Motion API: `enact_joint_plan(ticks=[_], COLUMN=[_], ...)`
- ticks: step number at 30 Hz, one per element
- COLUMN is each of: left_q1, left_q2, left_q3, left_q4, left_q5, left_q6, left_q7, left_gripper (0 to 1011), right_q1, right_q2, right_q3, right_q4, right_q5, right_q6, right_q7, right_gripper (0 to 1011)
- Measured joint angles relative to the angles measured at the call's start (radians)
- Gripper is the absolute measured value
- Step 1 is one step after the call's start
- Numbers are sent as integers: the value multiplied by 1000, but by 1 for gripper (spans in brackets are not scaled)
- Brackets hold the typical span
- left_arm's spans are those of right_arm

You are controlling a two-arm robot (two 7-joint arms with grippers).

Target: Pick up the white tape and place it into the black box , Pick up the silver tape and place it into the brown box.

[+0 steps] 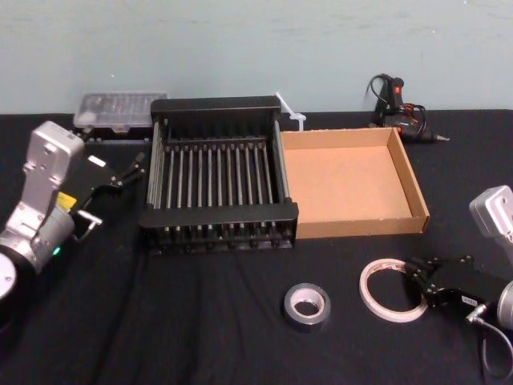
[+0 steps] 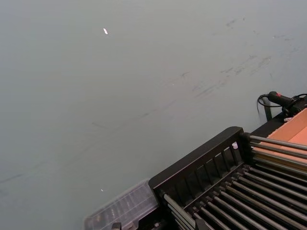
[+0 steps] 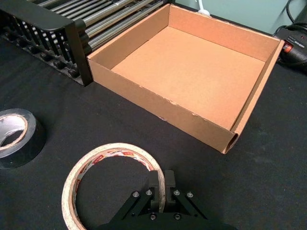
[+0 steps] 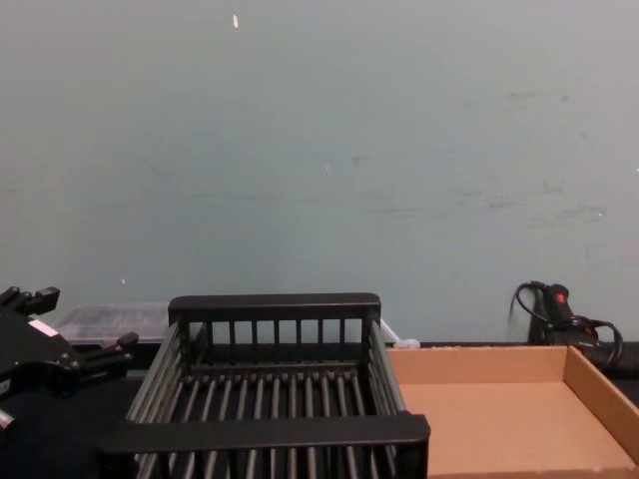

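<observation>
The white tape (image 1: 385,269), a thin ring with red marks inside, lies flat on the black cloth at the front right. My right gripper (image 1: 415,277) is at its right side. In the right wrist view the right gripper (image 3: 161,179) is shut on the white tape (image 3: 110,149), one finger inside the ring and one outside. The silver tape (image 1: 306,306) (image 3: 17,136) lies to the left of the ring, apart from it. Behind them stand the black box (image 1: 218,216) (image 3: 48,21) and the brown box (image 1: 365,223) (image 3: 158,103), side by side. My left gripper (image 1: 132,168) (image 4: 85,319) hovers open left of the black box.
A clear plastic case (image 1: 120,108) sits left of the black box at the back left. A black-and-red tool with cables (image 1: 397,100) lies at the back right by the wall. A small white object (image 1: 290,112) sticks up behind the two boxes.
</observation>
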Motion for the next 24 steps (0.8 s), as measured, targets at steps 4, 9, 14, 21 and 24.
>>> enact_joint_plan(ticks=[4, 9, 14, 21, 24], left_q1=[0, 0, 0, 0, 0], left_q2=[0, 0, 0, 0, 0], left_q3=[0, 0, 0, 0, 0], left_q4=[0, 0, 0, 0, 0], left_q5=[0, 0, 0, 0, 0], left_q6=[0, 0, 0, 0, 0], left_q7=[0, 0, 0, 0, 0], left_gripper=[1001, 1001, 1001, 1002, 1001], right_q1=[0, 0, -5, -21, -25], right_q2=[0, 1, 11, 29, 34], right_q3=[0, 0, 5, 29, 42], right_q4=[0, 0, -11, -52, -73], right_q5=[0, 0, 5, 37, 55], right_q6=[0, -2, -14, -32, -40], right_q7=[0, 2, 22, 42, 44], right_gripper=[78, 78, 78, 78, 77])
